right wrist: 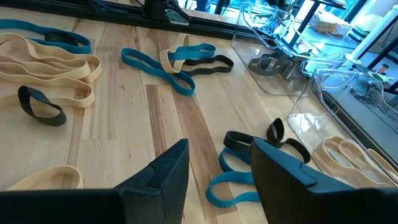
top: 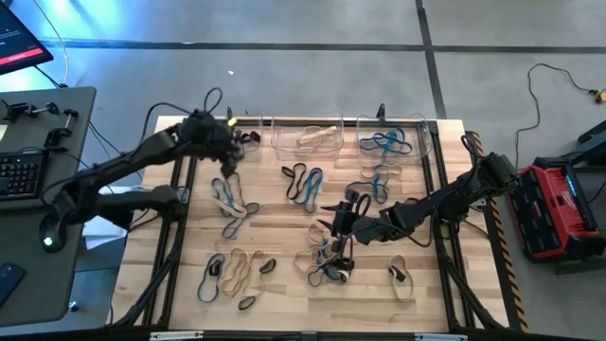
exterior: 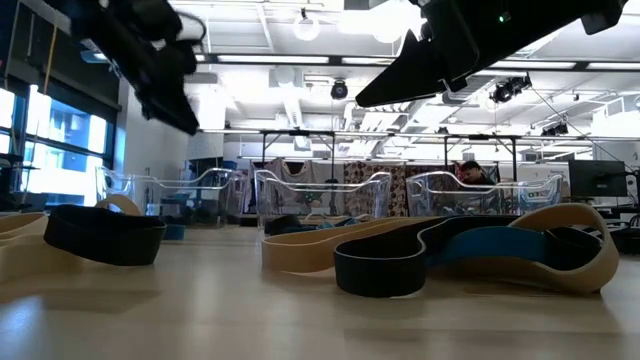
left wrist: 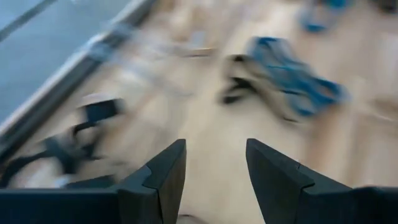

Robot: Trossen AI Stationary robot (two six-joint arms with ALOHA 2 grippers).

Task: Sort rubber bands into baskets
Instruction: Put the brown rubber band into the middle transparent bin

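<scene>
Many black, tan and blue rubber bands lie flat in loose clusters on the wooden table (top: 284,237), for instance at the left (top: 232,199), in the middle (top: 303,185) and near the front (top: 327,260). Three clear baskets stand along the far edge: the left one (top: 248,137) holds black bands, the middle one (top: 308,137) tan bands, the right one (top: 393,142) blue bands. My left gripper (top: 227,159) is open and empty (left wrist: 214,180) just in front of the left basket. My right gripper (top: 339,220) is open and empty (right wrist: 221,180) above the bands at the table's middle.
Black frame rails (top: 440,189) run along the table's left and right sides. A desk with a keyboard (top: 19,170) stands to the left of the table, and a red case (top: 554,208) lies on the floor to the right. More bands lie at the front left (top: 232,275) and front right (top: 402,279).
</scene>
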